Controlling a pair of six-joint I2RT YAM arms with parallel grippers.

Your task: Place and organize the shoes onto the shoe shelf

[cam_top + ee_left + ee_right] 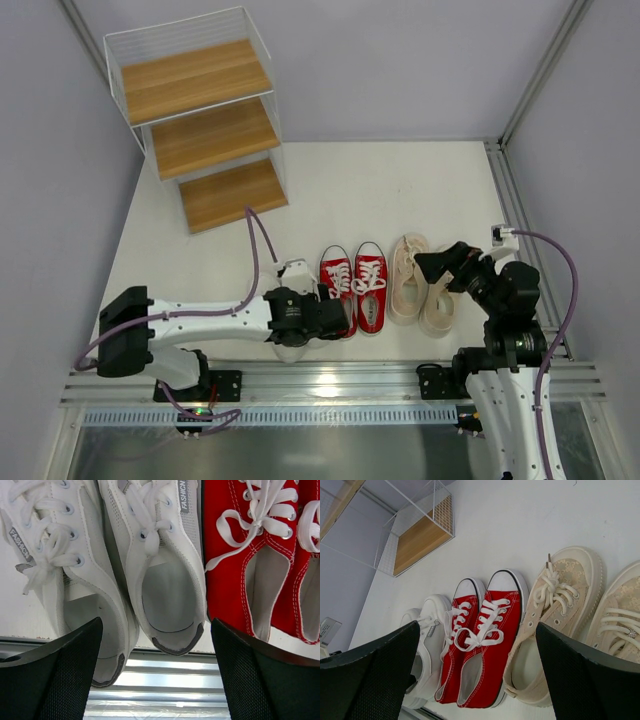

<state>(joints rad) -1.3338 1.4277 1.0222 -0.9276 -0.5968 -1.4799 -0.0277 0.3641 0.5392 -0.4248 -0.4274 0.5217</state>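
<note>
Three pairs of shoes stand in a row near the table's front edge. The white pair (165, 580) is on the left and mostly hidden under my left arm in the top view (290, 350). The red pair (355, 285) is in the middle and the cream-beige pair (422, 288) is on the right. My left gripper (156, 625) is open, its fingers straddling the heel of the right white shoe, next to a red shoe (240, 580). My right gripper (435, 265) is open and empty, raised above the beige pair (555, 620). The shoe shelf (205, 125) stands empty at the far left.
Grey walls close in the white table on the left, back and right. A metal rail (330, 385) runs along the front edge just behind the shoe heels. The shelf's white wire frame and lowest board show in the right wrist view (420, 540).
</note>
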